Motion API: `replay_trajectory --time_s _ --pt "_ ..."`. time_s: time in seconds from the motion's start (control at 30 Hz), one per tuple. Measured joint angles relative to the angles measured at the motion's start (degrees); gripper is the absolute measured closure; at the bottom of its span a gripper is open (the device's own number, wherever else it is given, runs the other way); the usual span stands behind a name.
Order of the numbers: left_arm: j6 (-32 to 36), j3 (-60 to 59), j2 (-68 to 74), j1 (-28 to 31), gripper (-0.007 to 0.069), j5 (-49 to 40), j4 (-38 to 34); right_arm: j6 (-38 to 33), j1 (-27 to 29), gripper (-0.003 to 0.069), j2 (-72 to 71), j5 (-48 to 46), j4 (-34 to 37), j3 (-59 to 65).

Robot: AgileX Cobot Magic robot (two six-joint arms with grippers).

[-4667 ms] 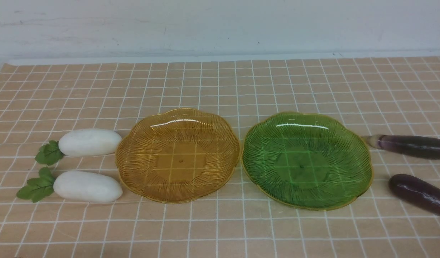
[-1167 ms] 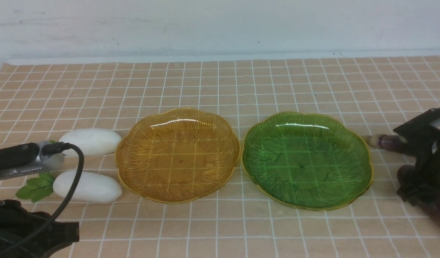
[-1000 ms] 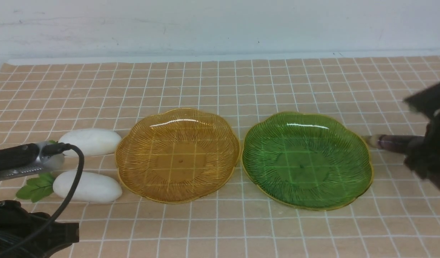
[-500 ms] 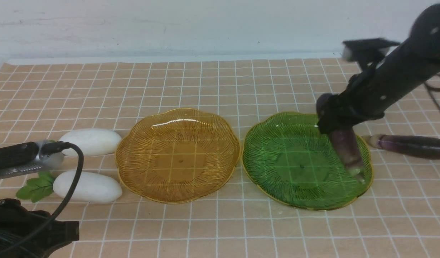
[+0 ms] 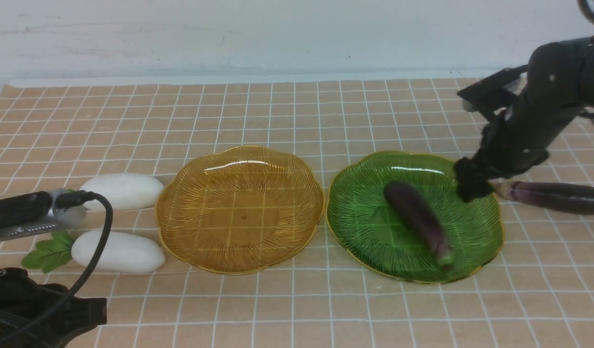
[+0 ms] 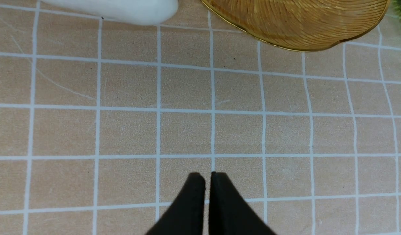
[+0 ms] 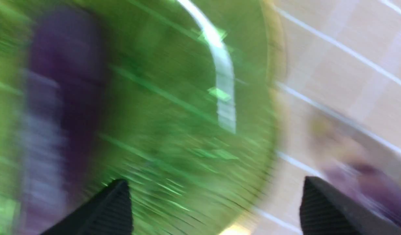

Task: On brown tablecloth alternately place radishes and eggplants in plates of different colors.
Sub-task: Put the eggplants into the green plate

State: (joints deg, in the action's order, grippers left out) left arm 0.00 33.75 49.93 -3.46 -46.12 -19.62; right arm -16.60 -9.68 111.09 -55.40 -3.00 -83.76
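One dark purple eggplant [image 5: 419, 220] lies loose in the green plate [image 5: 364, 193]; it also shows blurred in the right wrist view [image 7: 63, 81]. My right gripper [image 5: 470, 186] is open and empty over the green plate's right rim [image 7: 272, 65]. The second eggplant [image 5: 557, 197] lies on the brown tablecloth [image 5: 297, 116] right of it. The amber plate [image 5: 190, 212] holds nothing. Two white radishes [image 5: 122, 192] [image 5: 118, 252] lie left of it. My left gripper [image 6: 208, 178] is shut and empty over bare cloth, near a radish tip [image 6: 135, 11] and the amber plate's edge [image 6: 301, 29].
The left arm's body and cable [image 5: 45, 270] fill the front left corner, partly covering the radish leaves [image 5: 48, 253]. A white wall [image 5: 297, 34] runs along the back edge of the cloth.
My right gripper carried an eggplant from the right of the cloth over the green plate, let it go there, and drew back to the right. The left arm moved a little.
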Motion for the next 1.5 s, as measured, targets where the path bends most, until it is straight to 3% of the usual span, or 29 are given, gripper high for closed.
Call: replay_trajectory --time_s 0.03,0.07,0.1,0.13,0.2,0.3,0.37,0.53,0.67,0.7,0.8,0.87,0.97,1.03,1.17,1.2,1.37,1.5 --pt "0.0 0.0 0.0 0.0 0.0614 0.0 0.0 0.8 1.2 0.0138 0.0 -1.2 -2.5 0.0" --pt "0.0 0.0 0.0 0.0 0.0614 0.0 0.0 1.0 1.7 0.0166 0.0 -1.5 -3.1 0.0" --pt "0.0 0.0 0.0 0.0 0.0614 0.0 0.0 1.9 4.0 0.0322 0.0 -2.3 -5.4 0.0" --pt "0.0 0.0 0.0 0.0 0.0614 0.0 0.0 2.2 4.9 0.0402 0.0 -2.2 -6.1 0.0" --pt "0.4 0.0 0.0 0.0 0.0614 0.0 0.0 2.8 6.7 0.0517 0.0 -1.9 -6.9 0.0" --pt "1.3 0.0 0.0 0.0 0.0614 0.0 0.0 3.0 7.6 0.0592 0.1 -1.0 -9.0 0.0" --pt "1.6 0.0 0.0 0.0 0.0614 0.0 0.0 3.0 7.6 0.0587 0.1 -0.8 -10.1 0.0" --pt "2.6 0.0 0.0 0.0 0.0614 0.0 0.0 2.8 7.6 0.0447 0.7 0.5 -12.5 0.0" --pt "2.6 0.0 0.0 0.0 0.0614 0.0 0.0 2.5 7.6 0.0207 2.7 2.1 -14.1 0.0" --pt "2.6 0.0 0.0 0.0 0.0614 0.0 0.0 2.5 7.6 0.0196 2.8 2.2 -14.2 0.0" --pt "2.6 0.0 0.0 0.0 0.0614 0.0 0.0 2.4 7.6 0.0038 5.9 3.3 -18.1 0.0" --pt "2.6 0.0 0.0 0.0 0.0614 0.0 0.0 2.4 7.6 0.0002 7.5 3.3 -20.9 0.0" --pt "2.7 0.0 0.0 0.0 0.0614 0.0 0.0 2.4 7.6 -0.0008 9.7 3.8 -25.1 0.0" --pt "2.7 0.0 0.0 0.0 0.0614 0.0 0.0 2.4 7.6 0.0022 10.1 3.4 -25.6 -0.3" --pt "2.7 0.0 0.0 0.0 0.0614 0.0 0.0 2.4 7.6 0.0267 10.4 -0.6 -29.1 -0.4" --pt "2.7 0.0 0.0 0.0 0.0614 0.0 0.0 2.4 7.6 0.0290 10.4 -2.0 -29.7 -0.4" --pt "2.7 0.0 0.0 0.0 0.0614 0.1 0.0 4.8 7.6 0.0279 6.6 -5.6 -29.5 -0.2" --pt "2.7 0.0 0.0 0.0 0.0614 0.1 0.0 14.8 7.6 0.0279 -1.4 -12.0 -21.4 -0.2"
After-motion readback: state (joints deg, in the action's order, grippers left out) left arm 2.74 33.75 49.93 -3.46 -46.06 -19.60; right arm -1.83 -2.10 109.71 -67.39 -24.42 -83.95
